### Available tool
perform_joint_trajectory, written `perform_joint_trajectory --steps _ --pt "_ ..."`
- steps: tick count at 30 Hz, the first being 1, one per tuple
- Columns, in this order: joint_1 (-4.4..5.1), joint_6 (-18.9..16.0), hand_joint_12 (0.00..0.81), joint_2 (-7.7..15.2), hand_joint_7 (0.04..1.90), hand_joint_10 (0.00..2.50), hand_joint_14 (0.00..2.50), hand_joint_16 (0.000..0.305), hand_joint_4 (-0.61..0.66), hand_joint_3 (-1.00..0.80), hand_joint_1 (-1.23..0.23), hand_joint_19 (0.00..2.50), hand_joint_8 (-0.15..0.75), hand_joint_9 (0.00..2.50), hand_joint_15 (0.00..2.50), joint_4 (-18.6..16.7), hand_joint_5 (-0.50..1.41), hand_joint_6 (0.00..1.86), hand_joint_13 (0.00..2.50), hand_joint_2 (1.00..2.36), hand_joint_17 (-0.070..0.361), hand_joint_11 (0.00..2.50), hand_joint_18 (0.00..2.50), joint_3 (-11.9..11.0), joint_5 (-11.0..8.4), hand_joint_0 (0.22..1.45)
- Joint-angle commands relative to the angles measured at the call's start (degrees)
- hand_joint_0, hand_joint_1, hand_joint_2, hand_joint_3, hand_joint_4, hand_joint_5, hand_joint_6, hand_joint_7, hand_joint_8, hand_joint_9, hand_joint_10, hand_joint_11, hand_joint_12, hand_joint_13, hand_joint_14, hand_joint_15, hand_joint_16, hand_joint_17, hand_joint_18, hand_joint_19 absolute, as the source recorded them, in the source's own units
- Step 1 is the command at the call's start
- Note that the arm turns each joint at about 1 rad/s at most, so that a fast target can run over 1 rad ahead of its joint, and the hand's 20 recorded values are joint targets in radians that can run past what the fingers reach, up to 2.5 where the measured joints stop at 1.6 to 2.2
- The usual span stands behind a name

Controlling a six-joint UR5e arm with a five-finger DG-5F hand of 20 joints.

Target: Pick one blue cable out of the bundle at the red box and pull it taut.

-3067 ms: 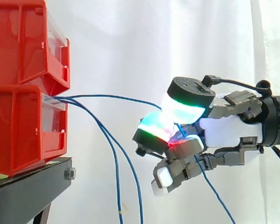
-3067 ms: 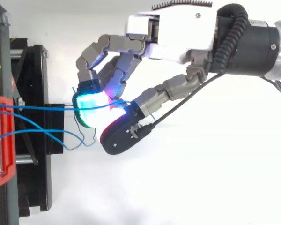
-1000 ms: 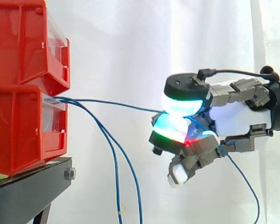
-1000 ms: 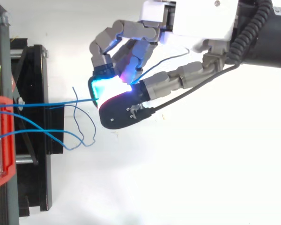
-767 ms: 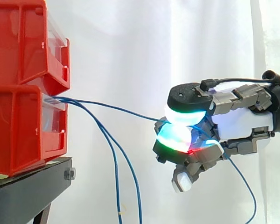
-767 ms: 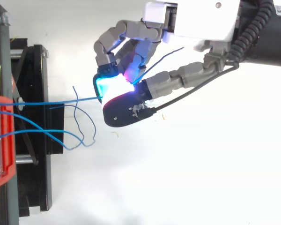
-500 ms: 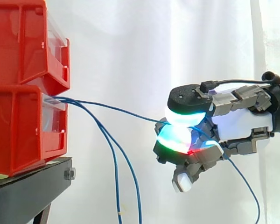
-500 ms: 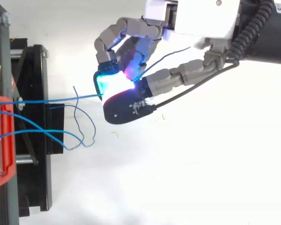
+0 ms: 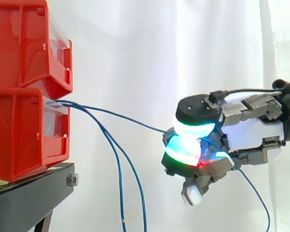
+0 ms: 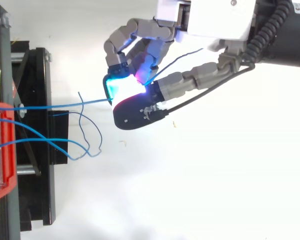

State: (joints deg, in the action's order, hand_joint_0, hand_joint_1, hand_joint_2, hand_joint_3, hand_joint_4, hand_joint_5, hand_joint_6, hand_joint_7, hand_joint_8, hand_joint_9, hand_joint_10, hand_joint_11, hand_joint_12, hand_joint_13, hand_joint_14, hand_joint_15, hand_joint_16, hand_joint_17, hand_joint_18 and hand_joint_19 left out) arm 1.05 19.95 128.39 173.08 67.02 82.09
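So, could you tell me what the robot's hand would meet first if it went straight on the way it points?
Probably the slack thin blue cables hanging between the hand and the lower red plastic bin, then that bin's front. Depth is unclear, so it might pass beside them.

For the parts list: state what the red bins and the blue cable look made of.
Red bins: probably moulded plastic, glossy, with clear front panels. Blue cable: thin, flexible wire, likely plastic-sheathed; it curves softly leaving the bin.
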Motion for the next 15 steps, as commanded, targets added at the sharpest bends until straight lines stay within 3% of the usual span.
perform_joint_trajectory --steps 1,3,8,15 --pt "0.0 -0.09 0.382 0.01 1.38 0.01 0.02 0.054 0.12 -0.11 -0.82 0.4 0.354 1.11 0.55 -0.38 -0.15 0.92 0.69 1.02 0.121 1.42 0.55 1.8 0.09 0.69" --pt "0.09 -0.26 0.383 -0.07 1.38 0.01 0.02 0.054 0.12 -0.11 -0.82 0.4 0.358 1.11 0.54 -1.08 -0.15 0.92 0.69 1.02 0.12 1.43 0.55 2.94 0.09 0.69" --pt "0.35 0.0 0.384 0.01 1.38 0.01 0.02 0.053 0.12 -0.11 -0.81 0.4 0.35 1.1 0.55 -3.63 -0.15 0.92 0.69 1.02 0.12 1.42 0.55 3.2 0.18 0.69" --pt "0.53 1.76 0.383 0.01 1.39 0.01 0.02 0.054 0.13 -0.11 -0.81 0.4 0.353 1.1 0.54 -3.72 -0.15 0.92 0.69 1.02 0.12 1.42 0.55 3.2 0.0 0.69"
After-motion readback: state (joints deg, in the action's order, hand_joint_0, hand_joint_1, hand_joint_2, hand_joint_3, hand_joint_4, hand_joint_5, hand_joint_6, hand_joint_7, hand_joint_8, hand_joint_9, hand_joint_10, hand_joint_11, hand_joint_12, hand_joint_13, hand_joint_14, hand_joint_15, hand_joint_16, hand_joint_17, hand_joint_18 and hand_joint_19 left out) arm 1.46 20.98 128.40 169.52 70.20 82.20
